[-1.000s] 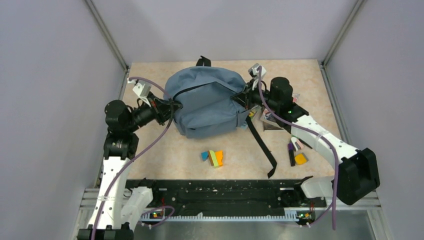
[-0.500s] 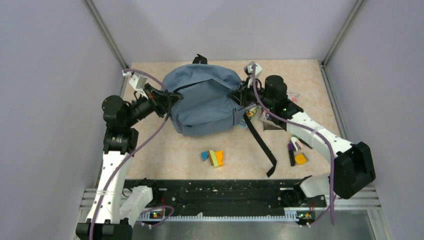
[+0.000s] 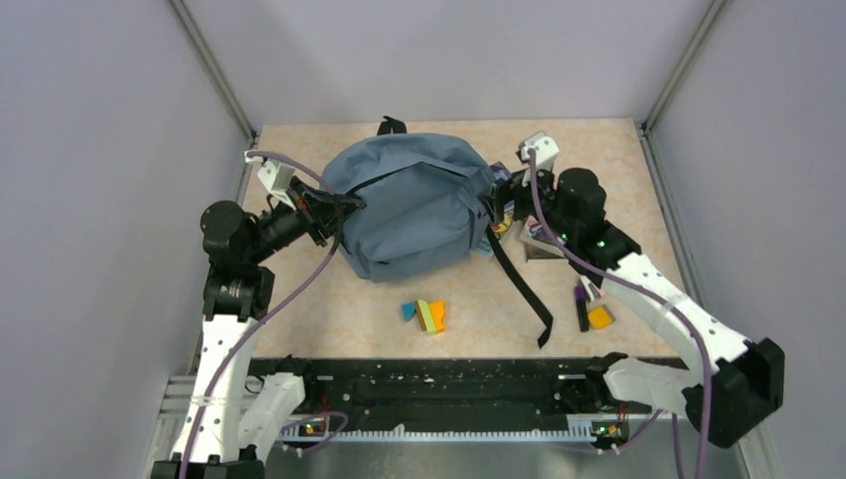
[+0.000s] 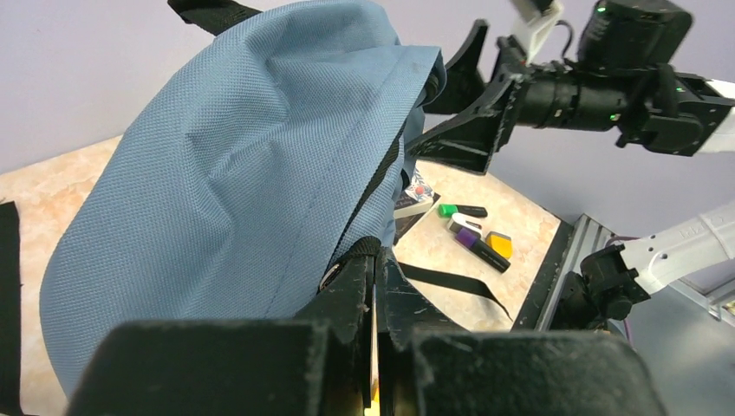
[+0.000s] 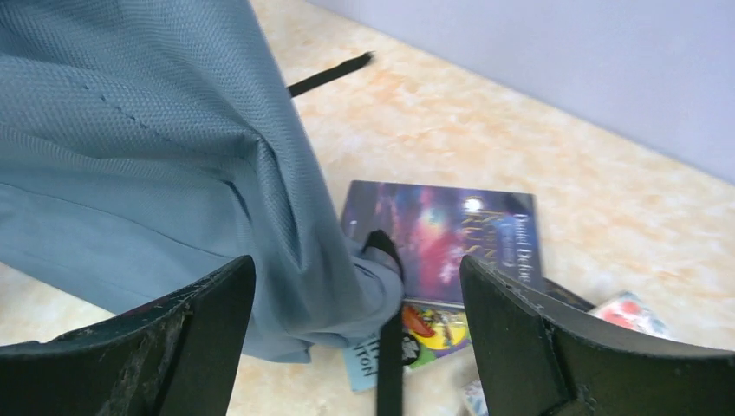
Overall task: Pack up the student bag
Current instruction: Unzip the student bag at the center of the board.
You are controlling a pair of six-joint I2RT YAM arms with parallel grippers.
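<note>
The student bag (image 3: 409, 205), slate-blue fabric with a black zipper, is held up by my left gripper over the middle of the table; the left wrist view shows the bag (image 4: 234, 173) filling its left half. My left gripper (image 3: 342, 206) is shut on a black loop with a metal ring at the bag's left side (image 4: 374, 256). At the bag's right edge my right gripper (image 3: 497, 200) stands open. In the right wrist view the gripper (image 5: 355, 273) has a fold of the bag (image 5: 156, 173) loose between its fingers, which do not touch it.
Books (image 3: 536, 239) lie by the bag's right side, a purple one (image 5: 451, 230) on a colourful one (image 5: 425, 334). A long black strap (image 3: 524, 289) trails toward the near edge. Markers (image 3: 582, 304), a yellow block (image 3: 600, 317) and coloured blocks (image 3: 426, 314) lie in front.
My right gripper has opened, let go of the bag's right edge and drawn back to the right. The left gripper keeps its hold; the bag has shifted slightly.
</note>
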